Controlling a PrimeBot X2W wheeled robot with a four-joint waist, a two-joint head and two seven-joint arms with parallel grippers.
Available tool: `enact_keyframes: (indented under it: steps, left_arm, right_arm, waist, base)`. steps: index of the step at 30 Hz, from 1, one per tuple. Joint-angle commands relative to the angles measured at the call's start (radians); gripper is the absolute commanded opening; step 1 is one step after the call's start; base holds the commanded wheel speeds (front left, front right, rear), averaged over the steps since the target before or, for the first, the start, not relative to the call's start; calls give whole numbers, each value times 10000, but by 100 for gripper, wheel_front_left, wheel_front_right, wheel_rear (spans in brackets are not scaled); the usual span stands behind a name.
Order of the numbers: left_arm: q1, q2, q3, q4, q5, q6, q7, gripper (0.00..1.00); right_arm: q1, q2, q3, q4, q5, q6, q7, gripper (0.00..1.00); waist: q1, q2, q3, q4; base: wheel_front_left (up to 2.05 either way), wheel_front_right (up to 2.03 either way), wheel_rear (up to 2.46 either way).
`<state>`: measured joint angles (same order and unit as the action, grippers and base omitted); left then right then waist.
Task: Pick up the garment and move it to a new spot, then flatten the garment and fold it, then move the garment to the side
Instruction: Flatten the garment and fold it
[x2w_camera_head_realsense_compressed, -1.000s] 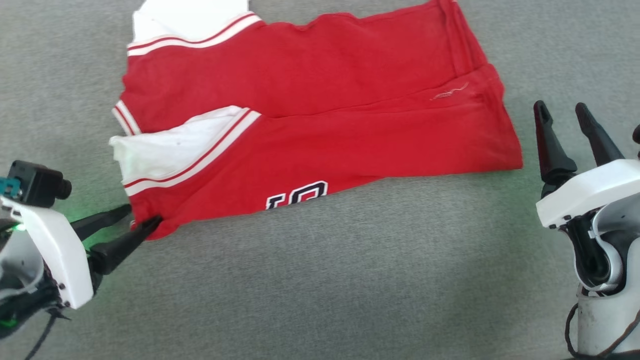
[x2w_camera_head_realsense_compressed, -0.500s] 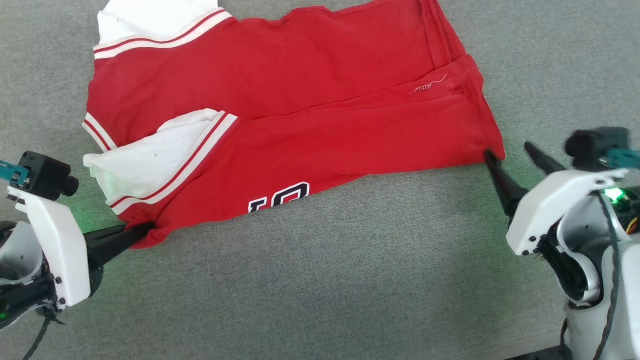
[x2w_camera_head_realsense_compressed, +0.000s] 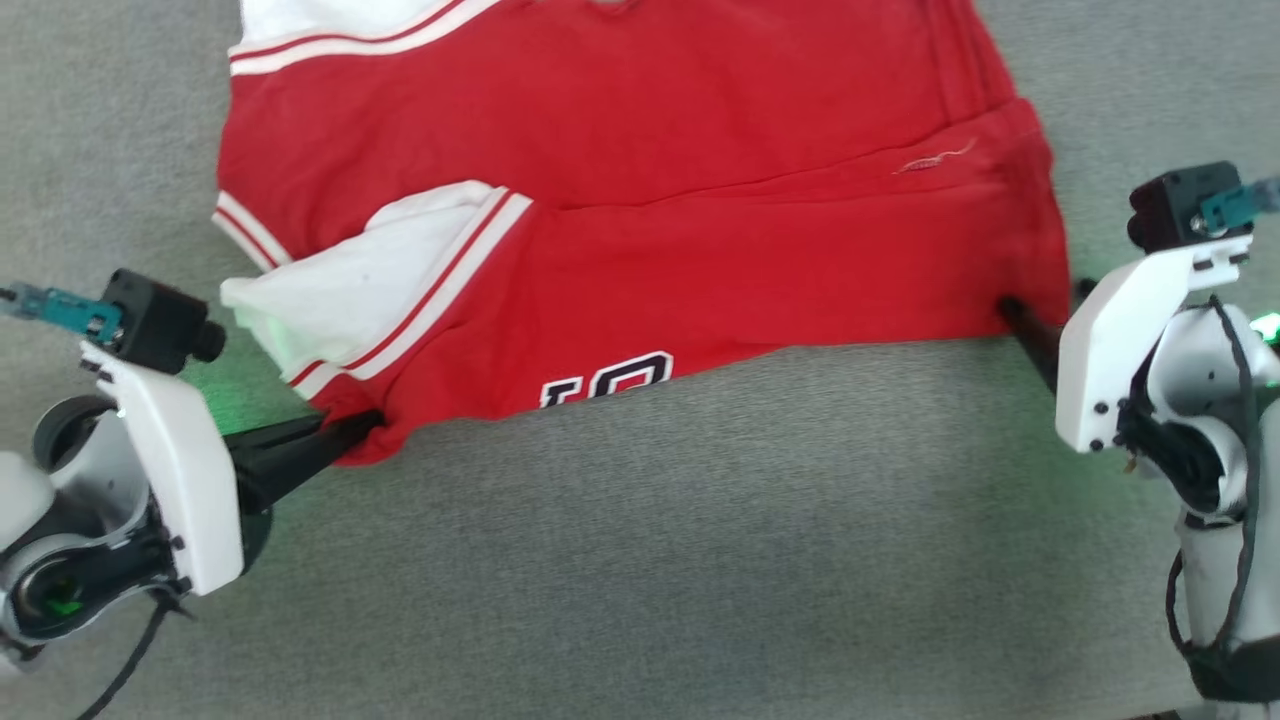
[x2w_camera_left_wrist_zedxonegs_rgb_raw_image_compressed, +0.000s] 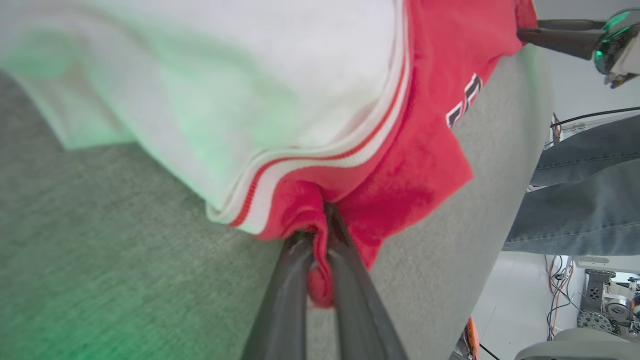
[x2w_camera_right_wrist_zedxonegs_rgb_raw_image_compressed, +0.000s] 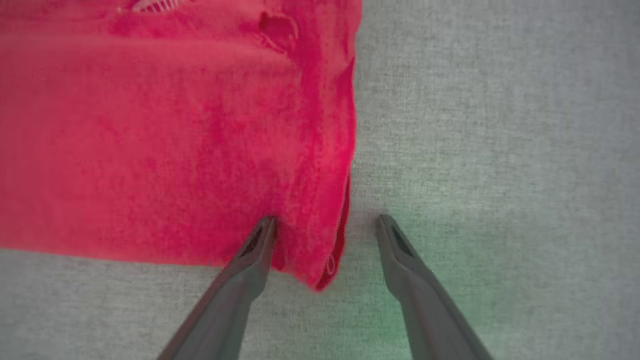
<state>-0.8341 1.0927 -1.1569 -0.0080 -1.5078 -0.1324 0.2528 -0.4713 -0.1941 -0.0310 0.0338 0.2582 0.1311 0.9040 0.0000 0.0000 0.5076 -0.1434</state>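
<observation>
Plainly, one garment (x2w_camera_head_realsense_compressed: 640, 200) lies spread on the grey counter (x2w_camera_head_realsense_compressed: 700, 560), and two claws work at its near edge, one at each end. The garment is red. Two white sleeve panels show on its left side, one at the far corner (x2w_camera_head_realsense_compressed: 300, 15) and one folded across the near part (x2w_camera_head_realsense_compressed: 340, 300), each bordered by red-and-white striped trim (x2w_camera_head_realsense_compressed: 440, 290). One patch of black, white-edged lettering (x2w_camera_head_realsense_compressed: 605, 378) peeks out at the near hem, partly folded under.

The left claw (x2w_camera_head_realsense_compressed: 365, 430) is at the garment's near left corner with its two fingers pressed together. In the left wrist view a bunched fold of red cloth (x2w_camera_left_wrist_zedxonegs_rgb_raw_image_compressed: 320, 280) is pinched between them, just below the trim, so this claw (x2w_camera_left_wrist_zedxonegs_rgb_raw_image_compressed: 320, 220) grips the garment.

The right claw (x2w_camera_head_realsense_compressed: 1045, 298) is at the garment's near right corner and stands wide. In the right wrist view one finger (x2w_camera_right_wrist_zedxonegs_rgb_raw_image_compressed: 250, 260) presses its tip into the red cloth (x2w_camera_right_wrist_zedxonegs_rgb_raw_image_compressed: 175, 150) just inside the side hem. The other finger (x2w_camera_right_wrist_zedxonegs_rgb_raw_image_compressed: 410, 270) rests on bare counter (x2w_camera_right_wrist_zedxonegs_rgb_raw_image_compressed: 500, 100) just beside that hem. The corner itself lies between the two tips (x2w_camera_right_wrist_zedxonegs_rgb_raw_image_compressed: 326, 220), and nothing is clamped.

Beyond the counter's edge, past the garment, the left wrist view shows a person's legs in blue jeans (x2w_camera_left_wrist_zedxonegs_rgb_raw_image_compressed: 585, 200).
</observation>
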Motion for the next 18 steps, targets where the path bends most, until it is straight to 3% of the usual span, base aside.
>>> enact_keyframes:
  steps: [1,2,3,5,13,18]
  left_arm:
    - [-40,-211,-140,47,47,36,-89,0]
    - [-40,-211,-140,47,47,36,-89,0]
    - [-97,-248,-153,50,93,36,-173,0]
    - [-170,-319,-196,96,138,39,-339,0]
    - [-129,-160,-237,-142,-23,33,-1351,0]
    - [353,362,-347,-826,-11,30,-2293,0]
  right_arm:
    - [32,44,183,346,-135,-9,130,95]
    - [32,44,183,346,-135,-9,130,95]
    - [62,91,294,513,-143,-5,150,43]
    - [93,197,460,781,-96,-5,148,0]
    - [299,-110,332,493,42,-7,-84,0]
    - [851,-228,116,-247,352,-7,-132,0]
  waist:
    - [0,0,113,159]
    - [0,0,113,159]
    - [0,0,126,202]
    - [0,0,140,258]
    - [0,0,-208,393]
    - [0,0,-558,517]
  base:
    - [0,0,0]
    - [0,0,0]
    - [0,0,0]
    - [0,0,0]
    - [0,0,0]
    - [0,0,0]
